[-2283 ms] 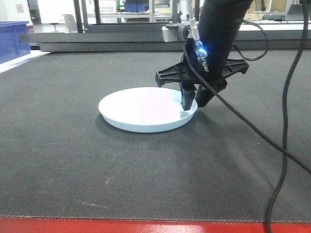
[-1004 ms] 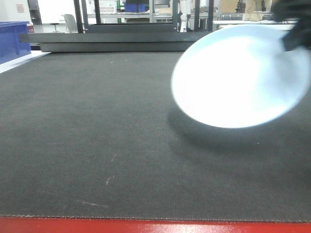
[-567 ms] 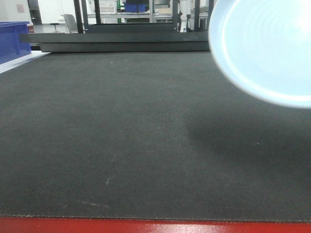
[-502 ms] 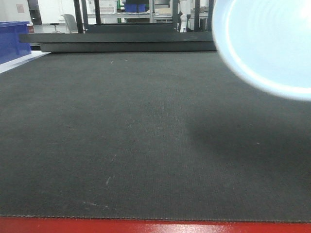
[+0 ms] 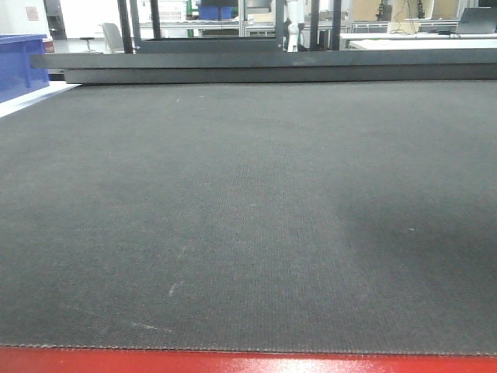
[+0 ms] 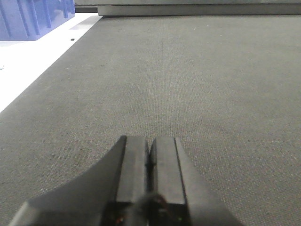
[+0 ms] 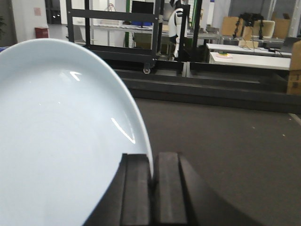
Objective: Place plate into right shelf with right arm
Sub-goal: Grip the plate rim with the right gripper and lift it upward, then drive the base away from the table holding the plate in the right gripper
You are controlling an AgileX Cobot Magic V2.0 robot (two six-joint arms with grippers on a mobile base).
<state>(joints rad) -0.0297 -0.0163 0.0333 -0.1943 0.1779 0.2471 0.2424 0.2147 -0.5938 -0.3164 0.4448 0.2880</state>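
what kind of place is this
Probably a lab or workshop, not a home: black metal frames, white work tables at the back, and a blue plastic bin beside the dark mat.

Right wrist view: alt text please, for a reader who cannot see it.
The right gripper is shut on the rim of a white plate, which fills the left half of the view. Beyond lie a dark mat and black-framed racks.

A dark grey mat [image 5: 233, 210], red-edged in front, runs toward black frames [image 7: 113, 15] and white desks [image 7: 249, 60].
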